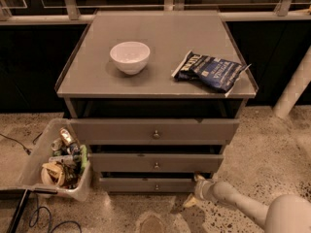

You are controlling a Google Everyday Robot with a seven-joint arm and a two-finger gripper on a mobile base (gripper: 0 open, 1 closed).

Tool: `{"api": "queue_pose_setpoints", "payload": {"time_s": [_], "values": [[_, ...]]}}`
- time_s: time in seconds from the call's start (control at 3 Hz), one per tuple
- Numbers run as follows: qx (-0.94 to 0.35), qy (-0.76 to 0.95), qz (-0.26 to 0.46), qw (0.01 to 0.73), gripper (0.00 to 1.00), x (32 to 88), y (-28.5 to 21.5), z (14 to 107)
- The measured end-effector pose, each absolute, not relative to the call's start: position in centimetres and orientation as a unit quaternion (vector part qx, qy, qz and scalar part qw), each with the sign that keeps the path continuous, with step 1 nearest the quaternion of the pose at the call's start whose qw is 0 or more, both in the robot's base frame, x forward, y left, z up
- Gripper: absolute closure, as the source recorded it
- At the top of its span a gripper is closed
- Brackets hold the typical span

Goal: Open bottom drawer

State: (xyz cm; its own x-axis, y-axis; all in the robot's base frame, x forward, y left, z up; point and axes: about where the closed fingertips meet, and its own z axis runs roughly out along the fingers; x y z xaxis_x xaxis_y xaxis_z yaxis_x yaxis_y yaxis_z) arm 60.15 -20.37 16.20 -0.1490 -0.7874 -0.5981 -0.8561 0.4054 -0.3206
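Note:
The bottom drawer [146,184] is the lowest of three grey flat fronts in the cabinet, with a small round metal knob [156,187] at its centre. It stands a little way out, less than the two above it. My gripper [194,190] is low at the drawer's right end, just above the floor, to the right of the knob and apart from it. The white arm [243,207] reaches in from the lower right.
The middle drawer [155,162] and top drawer [154,129] stick out above. A white bowl [129,57] and a blue chip bag [210,71] lie on the cabinet top. A clear bin of clutter [56,161] stands left of the drawers. Cables [39,217] lie at the lower left.

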Motion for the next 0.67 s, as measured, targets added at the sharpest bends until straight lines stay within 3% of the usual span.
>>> {"api": "queue_pose_setpoints", "payload": {"time_s": [0.33,0.67], "values": [[-0.544,0.756,0.048,0.361,0.0,60.09,-20.29,16.18],[-0.544,0.756,0.048,0.361,0.19,60.09,-20.29,16.18]]}}
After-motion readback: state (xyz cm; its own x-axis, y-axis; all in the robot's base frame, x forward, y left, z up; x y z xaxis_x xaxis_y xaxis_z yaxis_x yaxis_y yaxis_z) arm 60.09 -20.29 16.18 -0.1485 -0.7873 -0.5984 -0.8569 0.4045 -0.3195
